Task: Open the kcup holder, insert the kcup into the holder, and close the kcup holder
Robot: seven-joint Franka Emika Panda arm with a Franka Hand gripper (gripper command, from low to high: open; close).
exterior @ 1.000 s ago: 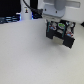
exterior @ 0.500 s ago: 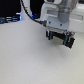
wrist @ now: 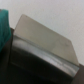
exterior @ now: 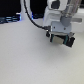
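In the exterior view my gripper (exterior: 60, 38) hangs low over the white table (exterior: 30, 62) at the exterior view's right, its white hand above black parts. The blur keeps me from separating the fingers from any black box beneath them, so I cannot make out the kcup holder with certainty. The wrist view is very blurred. It shows a pale grey-tan flat surface (wrist: 42, 42) with a dark glossy edge (wrist: 35, 57) below it. A bright green patch (wrist: 4, 27) sits at the frame's edge and is one of my gripper's fingertips. Whether the jaws are open or shut does not show.
A thick black cable (exterior: 32, 19) loops from the back toward the hand. Dark equipment (exterior: 9, 20) stands along the far edge at the exterior view's left. The white tabletop stretches toward the front.
The hand has come down a good way and a little to the right. Nothing visibly taken hold of or let go.
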